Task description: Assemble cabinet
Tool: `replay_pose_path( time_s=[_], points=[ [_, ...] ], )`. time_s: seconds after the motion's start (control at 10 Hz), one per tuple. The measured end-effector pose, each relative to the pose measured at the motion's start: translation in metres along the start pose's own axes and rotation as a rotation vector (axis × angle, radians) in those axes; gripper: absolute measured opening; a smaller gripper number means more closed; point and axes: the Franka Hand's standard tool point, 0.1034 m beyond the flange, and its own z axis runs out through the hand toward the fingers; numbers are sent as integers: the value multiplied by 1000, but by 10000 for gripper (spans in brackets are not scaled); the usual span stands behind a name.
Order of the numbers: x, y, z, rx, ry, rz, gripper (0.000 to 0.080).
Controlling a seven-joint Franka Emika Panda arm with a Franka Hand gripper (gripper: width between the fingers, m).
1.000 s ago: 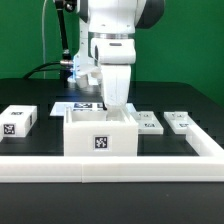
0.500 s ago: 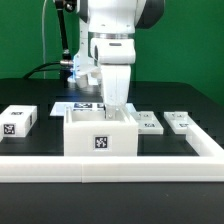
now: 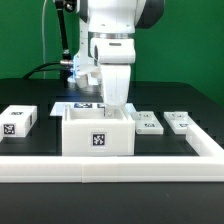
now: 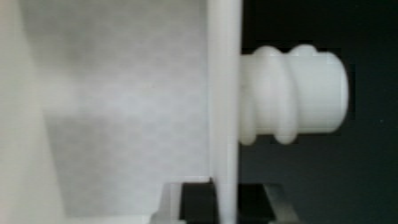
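The cabinet [image 3: 98,140], a white open-topped box with one tag on its front, stands at the table's middle. My gripper [image 3: 115,108] reaches down into its top at the back right. In the wrist view a thin white wall of the cabinet [image 4: 221,100] runs between the two dark fingers [image 4: 192,203], one on each side and close against it, so my gripper [image 4: 224,205] is shut on that wall. A ribbed round white knob [image 4: 299,95] sticks out from the wall's outer face.
A small white tagged block [image 3: 17,120] lies at the exterior view's left. Two small flat tagged panels [image 3: 148,122] [image 3: 181,121] lie at its right. The marker board [image 3: 80,106] lies behind the cabinet. A white rail [image 3: 110,167] borders the front and right.
The cabinet has slid slightly toward the exterior view's left with my gripper on its wall. The other parts have not moved.
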Motion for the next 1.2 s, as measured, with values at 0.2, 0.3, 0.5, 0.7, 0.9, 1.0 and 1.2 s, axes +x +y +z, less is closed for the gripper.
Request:
replay_pose_path(
  time_s=[0.2, 0.3, 0.5, 0.7, 0.9, 1.0, 1.2],
  points=[
    [0, 0, 0, 0, 0, 0, 34],
    [-1, 1, 0, 2, -1, -3, 34],
    [-5, 20, 0, -4, -2, -3, 34],
    [6, 38, -1, -24, 3, 44, 34],
    [33, 43, -1, -39, 13, 90, 34],
    [50, 44, -1, -39, 16, 119, 34],
    [63, 44, -1, -55, 22, 126, 34]
  ],
)
